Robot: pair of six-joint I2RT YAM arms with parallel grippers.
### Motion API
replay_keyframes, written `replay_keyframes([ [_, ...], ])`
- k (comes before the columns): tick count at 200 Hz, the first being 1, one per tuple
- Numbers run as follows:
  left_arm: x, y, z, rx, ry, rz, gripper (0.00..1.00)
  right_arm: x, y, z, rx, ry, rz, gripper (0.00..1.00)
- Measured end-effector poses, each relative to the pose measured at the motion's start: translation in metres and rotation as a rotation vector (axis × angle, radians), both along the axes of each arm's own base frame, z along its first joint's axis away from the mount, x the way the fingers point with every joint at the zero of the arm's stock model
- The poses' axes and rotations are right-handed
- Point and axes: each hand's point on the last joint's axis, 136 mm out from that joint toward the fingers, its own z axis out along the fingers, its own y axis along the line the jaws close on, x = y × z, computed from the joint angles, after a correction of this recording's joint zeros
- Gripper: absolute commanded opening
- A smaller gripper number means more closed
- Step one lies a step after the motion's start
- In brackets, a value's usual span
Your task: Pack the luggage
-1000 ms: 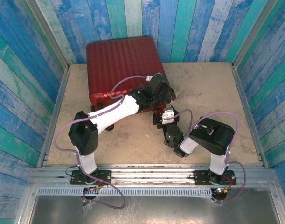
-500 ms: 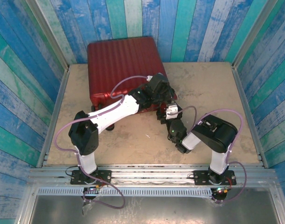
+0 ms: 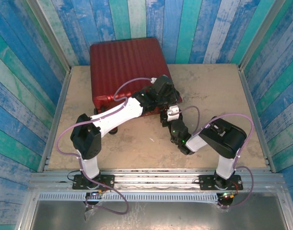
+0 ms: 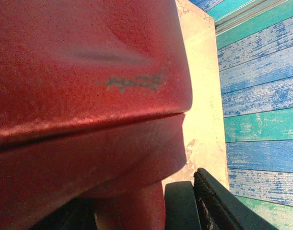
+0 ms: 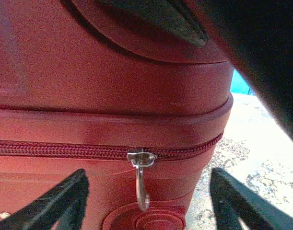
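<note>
A worn beige tabletop (image 3: 213,86), mottled with darker scuffs, is closed in at the back and both sides by plank walls (image 3: 199,28) painted in upright stripes of blue, teal and pale green. A small pale scrap (image 3: 151,140) lies on the tabletop near its middle. Along the near edge runs a metal rail (image 3: 156,178), then a perforated strip (image 3: 151,196) and a flat grey panel (image 3: 151,215).

- The left arm (image 3: 121,113) has a white forearm shell between black joint housings.
- The right arm (image 3: 222,139) has bulky black joints, a white wrist piece and small green lights (image 3: 184,141).
- Lilac cables (image 3: 136,79) loop along both arms.
- The base plates (image 3: 91,181) are black.
- The right tool (image 5: 146,203) has dark tapering fingers (image 5: 64,203).
- The left tool (image 3: 171,98) is black, with a rough pad (image 4: 206,206).
</note>
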Motion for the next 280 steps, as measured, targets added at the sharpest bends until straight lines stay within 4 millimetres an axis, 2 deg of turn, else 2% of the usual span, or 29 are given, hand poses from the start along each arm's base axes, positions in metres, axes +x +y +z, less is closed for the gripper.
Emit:
replay_keyframes([
  [47, 0.0, 0.0, 0.0, -0.003, -0.001, 0.0, 0.0, 0.005, -0.002, 0.005, 0.009, -0.005, -0.041, 0.26],
  [64, 0.0, 0.0, -0.001, -0.005, -0.005, -0.002, 0.0, 0.004, -0.001, 0.004, 0.009, 0.0, -0.036, 0.06],
  [72, 0.001, 0.0, -0.001, -0.006, -0.007, -0.002, 0.0, 0.003, 0.0, 0.003, 0.001, 0.009, -0.031, 0.01],
  [122, -0.007, 0.004, 0.003, -0.019, -0.028, -0.011, 0.0, -0.01, -0.003, 0.005, -0.075, 0.054, 0.016, 0.01],
  [147, -0.015, 0.013, 0.01, -0.024, -0.057, -0.009, 0.0, -0.019, 0.002, 0.009, -0.127, 0.056, 0.079, 0.01],
  [205, -0.034, 0.059, 0.023, -0.043, -0.138, 0.016, 0.0, -0.04, 0.033, 0.018, -0.276, 0.019, 0.324, 0.0],
  [231, -0.048, 0.08, 0.02, 0.021, -0.189, -0.022, 0.0, -0.055, 0.041, 0.002, -0.375, 0.068, 0.442, 0.0],
  [242, -0.055, 0.09, 0.02, 0.054, -0.208, -0.041, 0.0, -0.058, 0.038, -0.006, -0.402, 0.107, 0.45, 0.0],
  [251, -0.064, 0.101, 0.016, 0.092, -0.21, -0.059, 0.0, -0.051, 0.026, -0.007, -0.398, 0.135, 0.409, 0.0],
  [266, -0.079, 0.118, 0.015, 0.133, -0.217, -0.08, 0.0, -0.035, 0.006, 0.005, -0.37, 0.141, 0.319, 0.0],
  [280, -0.088, 0.13, 0.011, 0.169, -0.216, -0.088, 0.0, -0.031, -0.001, 0.018, -0.328, 0.13, 0.285, 0.0],
])
